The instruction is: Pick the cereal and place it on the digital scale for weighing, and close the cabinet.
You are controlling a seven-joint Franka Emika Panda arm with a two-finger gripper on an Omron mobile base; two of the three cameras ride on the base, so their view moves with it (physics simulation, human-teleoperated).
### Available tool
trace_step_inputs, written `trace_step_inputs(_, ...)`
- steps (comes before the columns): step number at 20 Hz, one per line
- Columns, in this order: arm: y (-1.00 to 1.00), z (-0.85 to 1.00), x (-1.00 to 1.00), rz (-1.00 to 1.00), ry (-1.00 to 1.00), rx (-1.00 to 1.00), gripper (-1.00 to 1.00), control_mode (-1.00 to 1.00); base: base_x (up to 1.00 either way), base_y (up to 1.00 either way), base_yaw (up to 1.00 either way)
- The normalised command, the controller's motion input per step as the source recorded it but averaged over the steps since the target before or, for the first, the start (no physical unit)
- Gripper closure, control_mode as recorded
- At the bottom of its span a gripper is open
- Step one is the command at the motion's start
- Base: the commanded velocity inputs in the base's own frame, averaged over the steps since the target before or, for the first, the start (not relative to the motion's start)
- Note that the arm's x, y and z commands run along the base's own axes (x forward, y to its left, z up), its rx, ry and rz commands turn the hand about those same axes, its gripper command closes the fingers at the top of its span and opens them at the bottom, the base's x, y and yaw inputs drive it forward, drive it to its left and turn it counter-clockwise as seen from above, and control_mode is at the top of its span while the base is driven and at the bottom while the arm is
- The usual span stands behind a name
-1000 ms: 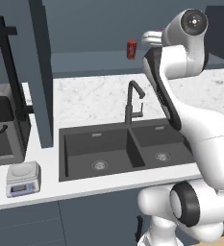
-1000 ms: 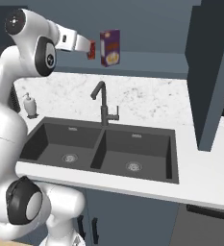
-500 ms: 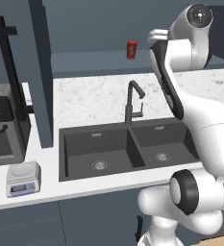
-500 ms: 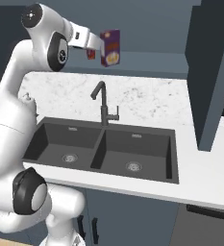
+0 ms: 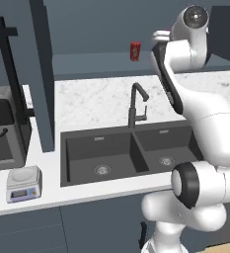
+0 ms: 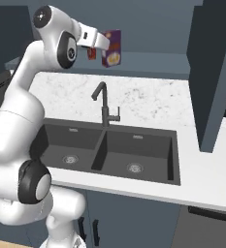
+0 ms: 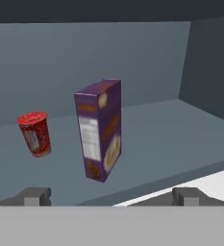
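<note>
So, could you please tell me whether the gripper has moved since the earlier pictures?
Yes: the gripper has advanced toward the cereal, away from the faucet below.

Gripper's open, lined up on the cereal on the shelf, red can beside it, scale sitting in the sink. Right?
Not quite. The scale sits on the counter left of the sink, as the left base view shows. The rest holds: the gripper is open, facing the cereal, with the red can beside it.

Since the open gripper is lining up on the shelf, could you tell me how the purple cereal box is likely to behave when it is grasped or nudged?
The cereal stands tall on a narrow base, so a nudge could probably tip it. Its flat sides look stiff enough for the gripper to grip, though cardboard may give slightly. The red can stands apart beside it, so a fall could hit it.
</note>
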Motion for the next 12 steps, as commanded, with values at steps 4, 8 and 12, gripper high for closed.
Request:
trace_step_inputs(4, 0.00, 0.00, 0.46, -0.10, 0.10, -0.05, -1.00, -1.00, 0.00, 0.00, 0.00)
trace_step_inputs(8, 0.00, 0.00, 0.40, -0.04, 0.03, -0.01, -1.00, -1.00, 0.00, 0.00, 0.00)
trace_step_inputs(12, 0.00, 0.00, 0.42, 0.00, 0.00, -0.02, -1.00, -1.00, 0.00, 0.00, 0.00)
